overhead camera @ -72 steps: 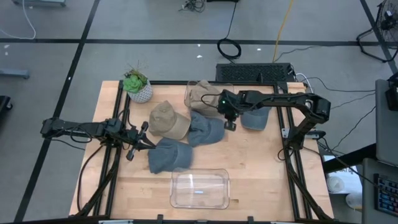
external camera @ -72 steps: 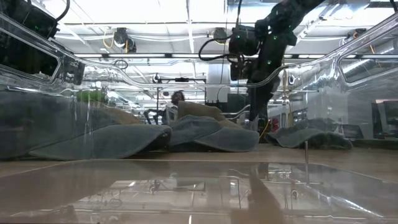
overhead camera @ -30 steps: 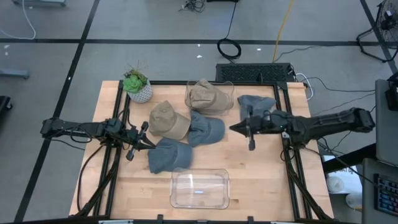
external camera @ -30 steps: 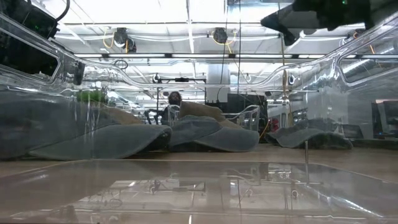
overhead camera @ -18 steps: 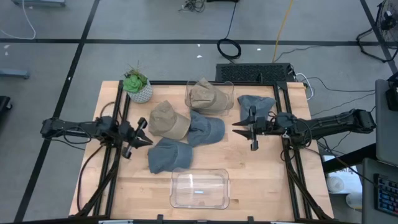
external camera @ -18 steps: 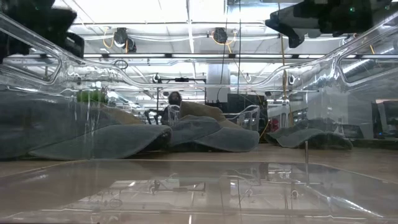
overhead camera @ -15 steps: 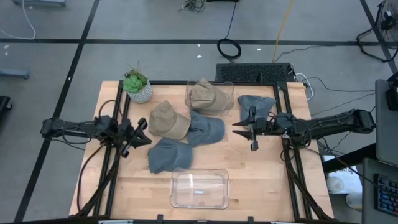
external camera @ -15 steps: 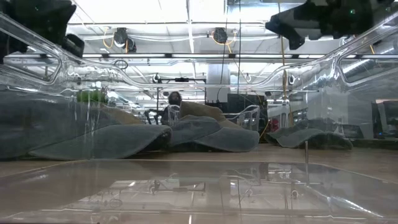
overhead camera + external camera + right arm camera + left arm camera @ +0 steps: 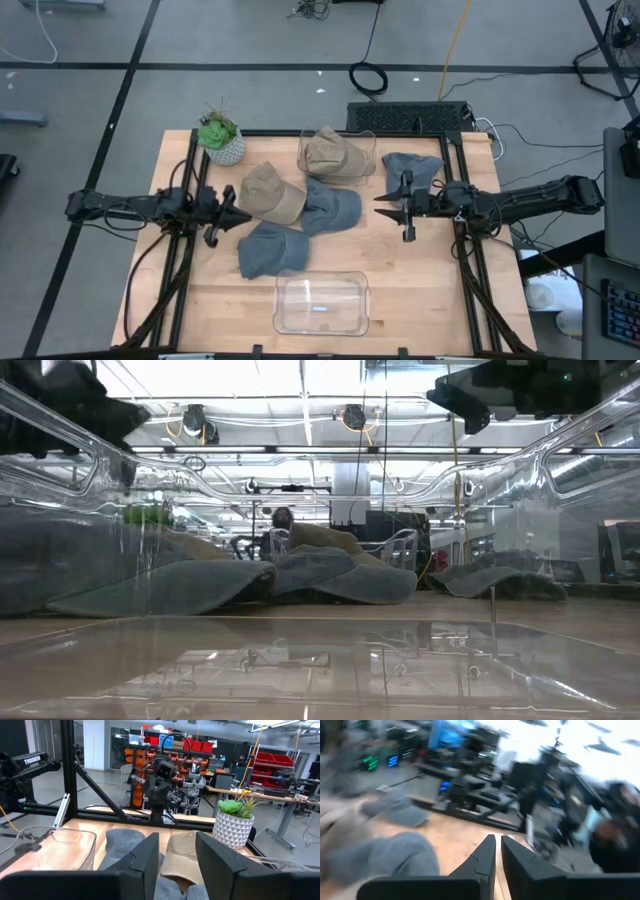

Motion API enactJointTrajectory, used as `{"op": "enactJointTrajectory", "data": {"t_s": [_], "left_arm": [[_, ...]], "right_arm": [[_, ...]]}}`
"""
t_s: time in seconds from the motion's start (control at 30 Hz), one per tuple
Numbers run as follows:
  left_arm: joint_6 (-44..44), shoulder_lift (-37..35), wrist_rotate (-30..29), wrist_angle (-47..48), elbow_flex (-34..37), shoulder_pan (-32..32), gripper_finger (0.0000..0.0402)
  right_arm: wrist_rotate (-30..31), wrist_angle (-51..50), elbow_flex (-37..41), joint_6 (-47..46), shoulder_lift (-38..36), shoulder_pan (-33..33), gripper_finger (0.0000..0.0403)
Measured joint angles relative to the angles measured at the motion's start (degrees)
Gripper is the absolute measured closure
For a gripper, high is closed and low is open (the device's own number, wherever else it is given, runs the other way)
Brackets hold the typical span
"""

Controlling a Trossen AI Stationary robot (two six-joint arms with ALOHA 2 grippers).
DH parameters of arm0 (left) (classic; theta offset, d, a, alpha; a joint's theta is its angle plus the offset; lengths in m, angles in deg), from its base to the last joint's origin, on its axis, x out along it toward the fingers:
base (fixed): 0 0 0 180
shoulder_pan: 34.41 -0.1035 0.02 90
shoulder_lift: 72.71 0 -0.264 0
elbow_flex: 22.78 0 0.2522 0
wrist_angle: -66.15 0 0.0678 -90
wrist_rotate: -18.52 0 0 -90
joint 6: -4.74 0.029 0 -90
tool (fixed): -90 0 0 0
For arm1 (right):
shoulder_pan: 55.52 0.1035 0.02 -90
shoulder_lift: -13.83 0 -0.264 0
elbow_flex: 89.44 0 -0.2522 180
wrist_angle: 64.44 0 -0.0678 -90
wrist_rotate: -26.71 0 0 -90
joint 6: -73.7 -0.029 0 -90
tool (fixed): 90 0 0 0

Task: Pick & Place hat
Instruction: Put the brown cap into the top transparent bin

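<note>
Several caps lie on the wooden table. A tan hat (image 9: 268, 192) sits left of the middle, with a blue hat (image 9: 335, 207) on its right and another blue hat (image 9: 266, 250) nearer. A second tan hat (image 9: 333, 150) lies in the far clear container. A grey-blue hat (image 9: 410, 170) rests on the far right. My left gripper (image 9: 230, 213) (image 9: 497, 839) hovers shut just left of the tan hat, touching nothing. My right gripper (image 9: 385, 205) (image 9: 176, 840) is open, right of the blue hat and beside the grey-blue one, holding nothing.
A clear empty container (image 9: 322, 302) stands near the table's near edge. A potted plant (image 9: 220, 138) stands at the far left corner. Bare wood lies between the blue hat and my right gripper, and along the near right.
My left gripper has moved from beside the near blue hat toward the table's far edge, and now sits level with the tan hat. My right gripper has turned about its wrist and drawn slightly toward the right. No hat has moved.
</note>
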Motion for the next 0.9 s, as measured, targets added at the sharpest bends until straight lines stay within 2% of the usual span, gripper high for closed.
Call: {"op": "enactJointTrajectory", "data": {"t_s": [0.1, 0.23, 0.33, 0.67, 0.77, 0.9], "left_arm": [[-14.16, 0.00, -10.13, 5.87, -0.74, -1.11, 0.0364], [-27.04, 0.00, -12.39, 25.68, -5.01, -4.70, 0.0357], [-33.93, 0.00, -14.97, 36.83, -7.76, -7.72, 0.0328], [-39.66, 2.47, -15.51, 56.69, -15.76, -17.56, 0.0177], [-41.51, 4.97, -14.25, 58.65, -15.53, -19.86, 0.0155], [-40.79, 9.11, -14.90, 57.31, -14.93, -22.09, 0.0149]], "right_arm": [[0.00, -0.03, 0.00, 0.00, 0.00, 0.00, 0.0283], [0.00, -0.17, 0.00, 0.00, 0.00, 0.00, 0.0284], [-0.02, -0.39, 0.00, -0.02, 0.00, 0.00, 0.0283], [-0.02, -0.34, 0.00, -0.04, 0.00, 0.00, 0.0285], [-0.02, -0.31, 0.00, -0.04, 0.00, 0.00, 0.0286], [-0.02, -0.26, 0.00, -0.04, 0.00, 0.00, 0.0283]]}}
